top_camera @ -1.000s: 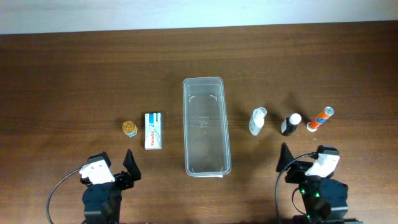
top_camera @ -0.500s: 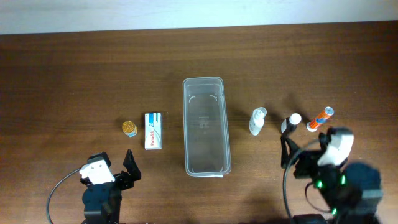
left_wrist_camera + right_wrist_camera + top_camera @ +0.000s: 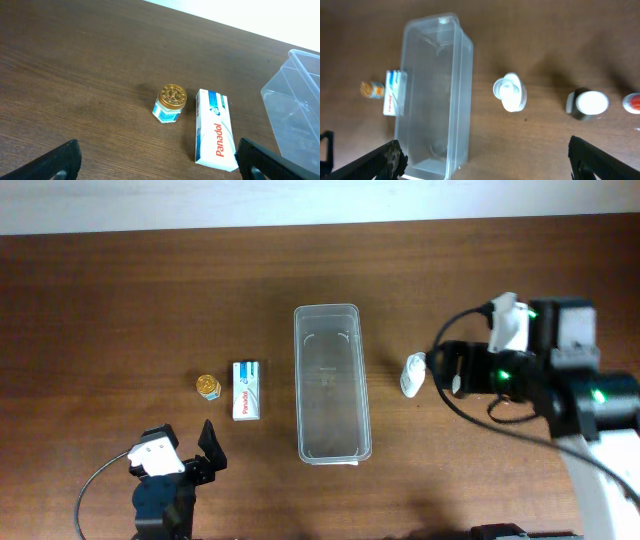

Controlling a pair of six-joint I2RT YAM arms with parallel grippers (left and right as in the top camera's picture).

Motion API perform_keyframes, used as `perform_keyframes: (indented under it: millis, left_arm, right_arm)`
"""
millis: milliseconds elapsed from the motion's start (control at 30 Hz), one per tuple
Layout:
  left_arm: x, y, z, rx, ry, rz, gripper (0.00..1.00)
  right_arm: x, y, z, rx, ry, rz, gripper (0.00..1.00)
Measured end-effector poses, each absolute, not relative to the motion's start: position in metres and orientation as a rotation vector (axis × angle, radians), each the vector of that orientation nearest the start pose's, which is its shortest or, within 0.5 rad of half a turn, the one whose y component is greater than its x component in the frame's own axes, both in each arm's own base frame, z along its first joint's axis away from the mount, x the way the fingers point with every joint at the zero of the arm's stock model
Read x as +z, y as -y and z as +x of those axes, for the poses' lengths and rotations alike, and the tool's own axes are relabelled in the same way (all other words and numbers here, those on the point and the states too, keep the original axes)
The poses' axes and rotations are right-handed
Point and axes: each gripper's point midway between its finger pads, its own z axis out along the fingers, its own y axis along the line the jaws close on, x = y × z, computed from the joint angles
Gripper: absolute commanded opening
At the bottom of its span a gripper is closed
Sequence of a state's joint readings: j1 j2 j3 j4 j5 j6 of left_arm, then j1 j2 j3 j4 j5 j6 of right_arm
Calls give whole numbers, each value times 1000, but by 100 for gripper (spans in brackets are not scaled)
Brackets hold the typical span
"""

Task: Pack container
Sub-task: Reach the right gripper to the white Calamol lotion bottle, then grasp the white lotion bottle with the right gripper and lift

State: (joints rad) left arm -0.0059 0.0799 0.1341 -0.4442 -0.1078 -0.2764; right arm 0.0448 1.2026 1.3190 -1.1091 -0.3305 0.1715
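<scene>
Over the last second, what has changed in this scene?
The right gripper swung up from the near side and now hovers open beside the white bottle. Its arm hides the dark bottle and the orange-capped tube from overhead. Nothing has been gripped. The left gripper, container, medicine box and gold-lidded jar have not moved.

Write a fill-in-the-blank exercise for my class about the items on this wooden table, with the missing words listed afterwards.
1. The long clear plastic container is completely ___.
2. The white-and-blue cardboard box bears the red word ___.
3. The small glass jar beside that box has a ___ lid.
4. The small plastic bottle between the container and the dark white-capped bottle is ___ in colour.

Missing words: empty; Panadol; gold; white.
</scene>
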Motion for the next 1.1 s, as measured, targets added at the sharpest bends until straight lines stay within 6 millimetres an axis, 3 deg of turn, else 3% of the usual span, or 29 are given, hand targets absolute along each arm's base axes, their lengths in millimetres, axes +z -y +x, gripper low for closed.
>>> perform_keyframes:
  millis: [133, 233, 400, 500, 633, 1033, 1100]
  left_arm:
    - [115, -17, 225, -80, -1931, -334, 99]
    - [115, -17, 225, -80, -1931, -334, 99]
    - [115, -17, 225, -80, -1931, -334, 99]
    - [115, -17, 225, -80, -1931, -334, 99]
    - [115, -17, 225, -80, -1931, -334, 99]
    - [115, -17, 225, -80, -1931, -334, 99]
    - [115, -17, 225, -80, -1931, -334, 99]
  right_arm:
    - [220, -85, 296, 495, -2672, -35, 99]
    - [199, -94, 299, 431, -2747, -84, 89]
    - [163, -97, 311, 268, -2846, -56, 85]
    - [149, -93, 323, 203, -2860, -26, 71]
    - [137, -90, 334, 165, -2863, 10, 53]
    - [131, -90, 345, 146, -2846, 23, 51]
    - [130, -90, 346, 145, -2847, 22, 46]
